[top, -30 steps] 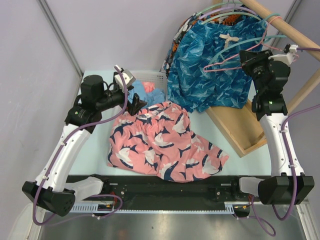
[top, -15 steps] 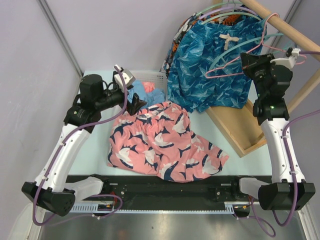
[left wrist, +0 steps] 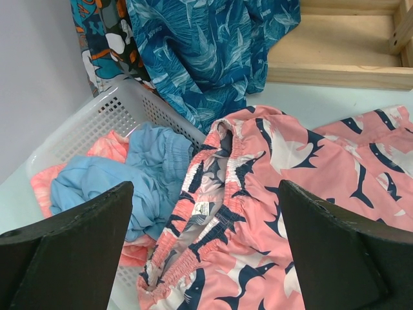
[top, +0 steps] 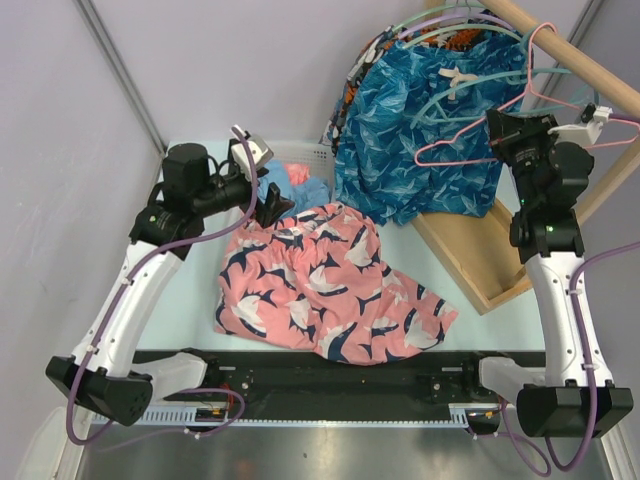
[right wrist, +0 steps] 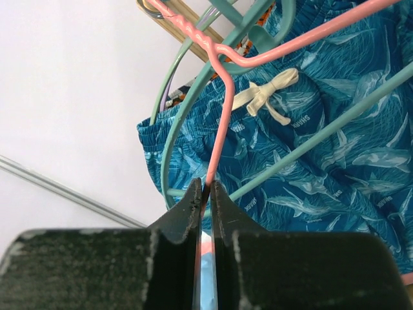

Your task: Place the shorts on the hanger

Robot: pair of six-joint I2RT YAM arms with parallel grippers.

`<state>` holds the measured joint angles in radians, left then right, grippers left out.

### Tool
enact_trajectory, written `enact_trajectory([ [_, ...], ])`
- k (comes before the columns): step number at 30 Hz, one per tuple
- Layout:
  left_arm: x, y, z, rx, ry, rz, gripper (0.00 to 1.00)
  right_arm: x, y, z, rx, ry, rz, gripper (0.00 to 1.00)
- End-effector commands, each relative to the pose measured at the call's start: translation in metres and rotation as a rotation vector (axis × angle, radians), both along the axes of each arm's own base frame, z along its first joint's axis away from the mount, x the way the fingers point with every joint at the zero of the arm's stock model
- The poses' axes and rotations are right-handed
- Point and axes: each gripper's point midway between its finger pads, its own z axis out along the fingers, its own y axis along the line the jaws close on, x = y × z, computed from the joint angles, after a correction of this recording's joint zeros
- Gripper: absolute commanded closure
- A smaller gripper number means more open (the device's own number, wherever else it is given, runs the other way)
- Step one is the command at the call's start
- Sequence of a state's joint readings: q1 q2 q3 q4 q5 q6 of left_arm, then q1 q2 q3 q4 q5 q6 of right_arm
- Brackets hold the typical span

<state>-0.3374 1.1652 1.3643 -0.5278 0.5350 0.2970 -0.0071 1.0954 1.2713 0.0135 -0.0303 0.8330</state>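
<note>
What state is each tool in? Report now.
Left tool: open, holding nothing, well above the shorts.
Right tool: closed on the hanger.

Bright, even diffuse light, soft shadows; left hand (left wrist: pixel 206 248) slightly blurry, bg sharp.

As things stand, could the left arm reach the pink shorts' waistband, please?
Probably yes: the left gripper hangs open well above the shorts, with nothing visible between them.
</note>
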Motion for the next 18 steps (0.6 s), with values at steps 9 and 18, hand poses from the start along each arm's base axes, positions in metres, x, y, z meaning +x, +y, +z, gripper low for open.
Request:
enact_trajectory([
  [9, -0.002, -0.005, 0.020, -0.012, -0.047, -0.036, 0.02, -0.007, 0.004, 0.027, -0.028, -0.147, 0.031, 1.00],
  [18, 0.001, -0.006, 0.018, 0.001, -0.041, -0.035, 0.02, 0.002, 0.010, 0.036, -0.046, -0.231, 0.044, 1.00],
])
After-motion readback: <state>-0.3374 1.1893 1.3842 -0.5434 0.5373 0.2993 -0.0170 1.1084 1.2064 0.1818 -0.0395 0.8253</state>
